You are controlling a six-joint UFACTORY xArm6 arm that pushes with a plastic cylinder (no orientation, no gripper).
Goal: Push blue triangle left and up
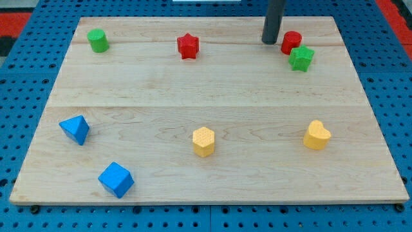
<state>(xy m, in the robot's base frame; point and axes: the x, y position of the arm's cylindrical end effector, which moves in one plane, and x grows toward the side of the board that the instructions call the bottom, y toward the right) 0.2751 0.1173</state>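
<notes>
The blue triangle point(75, 129) lies near the left edge of the wooden board point(206, 90), in its lower half. My tip point(270, 42) is far from it, near the view's top right, just left of a red cylinder point(291, 42). A blue cube point(116, 179) sits below and right of the triangle, close to the bottom edge.
A green star point(301, 58) touches the red cylinder's lower right. A red star point(188, 46) is at top centre and a green cylinder point(98, 40) at top left. A yellow hexagon point(203, 141) and a yellow heart point(317, 135) sit in the lower half.
</notes>
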